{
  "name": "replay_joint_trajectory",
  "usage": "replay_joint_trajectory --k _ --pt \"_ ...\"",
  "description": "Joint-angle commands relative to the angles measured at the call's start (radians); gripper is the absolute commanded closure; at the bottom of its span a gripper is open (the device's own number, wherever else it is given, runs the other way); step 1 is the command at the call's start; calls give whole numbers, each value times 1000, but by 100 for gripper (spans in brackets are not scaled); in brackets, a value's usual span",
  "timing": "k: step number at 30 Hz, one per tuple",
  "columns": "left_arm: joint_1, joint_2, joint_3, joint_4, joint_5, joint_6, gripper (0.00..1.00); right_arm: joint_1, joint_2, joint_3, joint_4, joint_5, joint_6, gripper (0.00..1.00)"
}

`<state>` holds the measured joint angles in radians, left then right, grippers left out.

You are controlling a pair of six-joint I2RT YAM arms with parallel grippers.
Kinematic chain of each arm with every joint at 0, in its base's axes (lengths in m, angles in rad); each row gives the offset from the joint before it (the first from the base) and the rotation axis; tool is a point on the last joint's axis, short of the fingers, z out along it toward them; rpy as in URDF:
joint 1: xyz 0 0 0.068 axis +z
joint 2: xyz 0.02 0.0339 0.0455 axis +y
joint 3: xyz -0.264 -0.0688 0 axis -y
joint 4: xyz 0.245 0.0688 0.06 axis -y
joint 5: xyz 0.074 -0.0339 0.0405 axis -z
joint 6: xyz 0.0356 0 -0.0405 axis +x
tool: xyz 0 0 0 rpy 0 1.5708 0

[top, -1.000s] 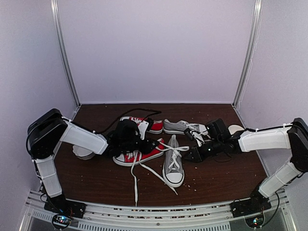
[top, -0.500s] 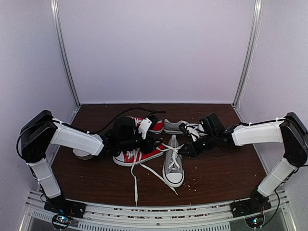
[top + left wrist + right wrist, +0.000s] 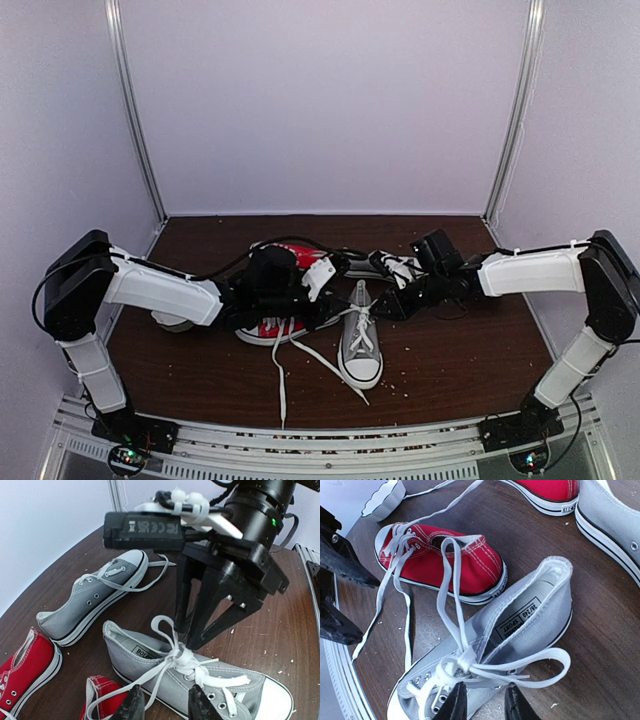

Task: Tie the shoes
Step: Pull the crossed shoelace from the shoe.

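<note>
One grey shoe (image 3: 361,346) lies mid-table, toe toward the arms, its white laces in a loose bow with a knot (image 3: 184,657) that also shows in the right wrist view (image 3: 468,658). The second grey shoe (image 3: 372,264) stands upright behind it, laces loose. My left gripper (image 3: 334,297) is open just left of the knot, and a lace runs between its fingertips (image 3: 131,705). My right gripper (image 3: 392,300) is open just right of the knot, over a bow loop (image 3: 540,667). Both wrist views show the near grey shoe, from the left (image 3: 150,665) and from the right (image 3: 525,625).
Two red sneakers lie left of the grey pair, one near (image 3: 280,327) and one further back (image 3: 296,252). A long white lace (image 3: 282,385) trails toward the front edge. A white fluted dish (image 3: 172,319) sits under the left arm. Crumbs dot the brown table (image 3: 470,370).
Both grippers have closed in on the near grey shoe's knot, the left moving right and the right moving left. The shoes have stayed in place.
</note>
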<state>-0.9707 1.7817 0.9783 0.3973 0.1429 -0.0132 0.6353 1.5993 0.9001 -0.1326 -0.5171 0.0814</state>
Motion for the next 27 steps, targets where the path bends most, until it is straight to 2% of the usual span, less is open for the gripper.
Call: replay_joint_trajectory --k 1,5,9,13,20,27 --pt "4 1 20 5 12 32 69 4 -101 13 -76 24 24 70" --pt "4 -2 16 5 9 31 69 7 -165 -28 -102 40 61 68" --pt "4 -4 14 7 1 32 68 48 -190 -70 -67 67 137 70" --pt "4 -4 10 7 -6 30 68 98 -164 -65 -47 108 198 75" --pt "4 -8 4 5 -11 29 68 116 -99 -52 -17 128 243 73" --pt "4 -7 2 7 -13 25 68 130 -54 -27 -8 105 244 76"
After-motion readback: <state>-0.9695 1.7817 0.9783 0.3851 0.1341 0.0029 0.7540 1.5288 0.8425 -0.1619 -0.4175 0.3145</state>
